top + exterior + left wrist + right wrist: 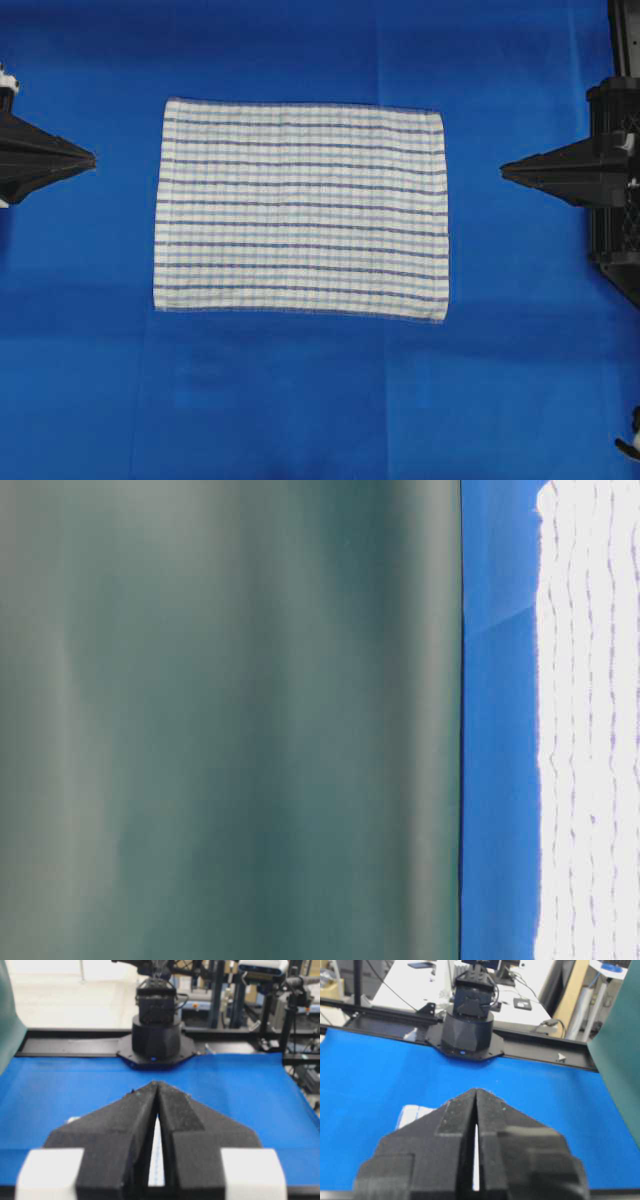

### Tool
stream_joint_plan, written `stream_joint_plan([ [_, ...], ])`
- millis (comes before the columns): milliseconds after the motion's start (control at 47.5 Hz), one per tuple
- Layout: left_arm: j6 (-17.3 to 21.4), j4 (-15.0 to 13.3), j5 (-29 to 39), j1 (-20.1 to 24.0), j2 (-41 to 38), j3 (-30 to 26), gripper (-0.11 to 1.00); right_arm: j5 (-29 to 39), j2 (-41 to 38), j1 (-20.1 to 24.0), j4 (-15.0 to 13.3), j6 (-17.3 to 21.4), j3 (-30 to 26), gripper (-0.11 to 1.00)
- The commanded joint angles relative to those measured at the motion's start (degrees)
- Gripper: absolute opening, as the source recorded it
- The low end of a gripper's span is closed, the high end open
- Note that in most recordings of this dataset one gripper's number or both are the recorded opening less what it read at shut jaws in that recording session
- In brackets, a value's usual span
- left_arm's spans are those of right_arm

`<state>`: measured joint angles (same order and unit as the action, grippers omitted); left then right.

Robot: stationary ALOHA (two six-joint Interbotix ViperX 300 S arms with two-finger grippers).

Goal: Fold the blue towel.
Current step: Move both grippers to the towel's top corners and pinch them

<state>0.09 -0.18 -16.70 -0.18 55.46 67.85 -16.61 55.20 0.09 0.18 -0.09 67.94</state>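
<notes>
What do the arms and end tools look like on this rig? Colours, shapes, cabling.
Both arms are matte black. The left tool and right tool each taper to a wedge-shaped point, with rough black foam-like faces. White blocks sit at the rear of the left tool's fingers. Each wrist view shows the opposite arm's round black base with cables above.

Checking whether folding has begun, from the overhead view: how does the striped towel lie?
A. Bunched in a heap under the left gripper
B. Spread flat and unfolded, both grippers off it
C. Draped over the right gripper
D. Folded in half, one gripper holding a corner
B: the blue towel lies as a flat single rectangle, with the left gripper and right gripper shut and clear of its sides.
</notes>
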Motion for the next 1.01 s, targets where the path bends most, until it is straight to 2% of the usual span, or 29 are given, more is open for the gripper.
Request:
stream_joint_plan([
  [0, 0.5, -1.6, 0.3, 0.2, -0.6, -1.4, 0.0, -0.1, -0.7, -0.3, 0.1, 0.2, -1.8, 0.02],
  [168, 0.8, -1.6, 0.2, 0.2, -1.1, -1.6, 0.0, 3.6, -2.4, -0.8, 0.4, 0.3, -3.7, 0.02],
  [273, 1.1, -1.6, -0.1, 1.3, -2.4, -1.5, 0.0, 5.1, -3.8, -2.4, 1.6, 0.3, -4.1, 0.02],
  [547, 1.6, -1.6, 0.3, 10.6, -13.2, -1.9, 0.01, 6.4, -10.8, -11.7, 5.3, 0.4, -3.4, 0.02],
  [589, 1.5, -1.6, 0.3, 12.0, -15.0, -2.1, 0.01, 6.7, -12.8, -13.5, 5.8, 0.4, -3.4, 0.04],
  [631, 1.5, -1.6, 0.3, 13.2, -16.8, -2.3, 0.03, 6.8, -14.8, -14.9, 6.2, 0.4, -3.5, 0.11],
  [715, 1.5, -1.6, 0.3, 15.7, -20.8, -2.7, 0.15, 6.9, -19.3, -17.8, 7.0, 0.4, -3.8, 0.29],
  [799, 1.3, -1.8, 0.3, 17.8, -24.3, -3.2, 0.36, 6.7, -23.9, -19.7, 7.6, 0.4, -4.0, 0.55],
  [883, 1.3, -1.8, 0.0, 19.7, -28.7, -3.8, 0.59, 6.2, -28.7, -21.4, 8.0, 0.4, -4.3, 0.76],
  [926, 1.3, -1.8, -0.1, 20.6, -30.6, -4.1, 0.69, 5.5, -30.7, -22.0, 8.0, 0.4, -4.4, 0.8],
  [989, 1.3, -1.8, -0.2, 21.8, -33.8, -4.7, 0.8, 4.1, -33.6, -22.9, 8.1, 0.4, -4.4, 0.78],
])
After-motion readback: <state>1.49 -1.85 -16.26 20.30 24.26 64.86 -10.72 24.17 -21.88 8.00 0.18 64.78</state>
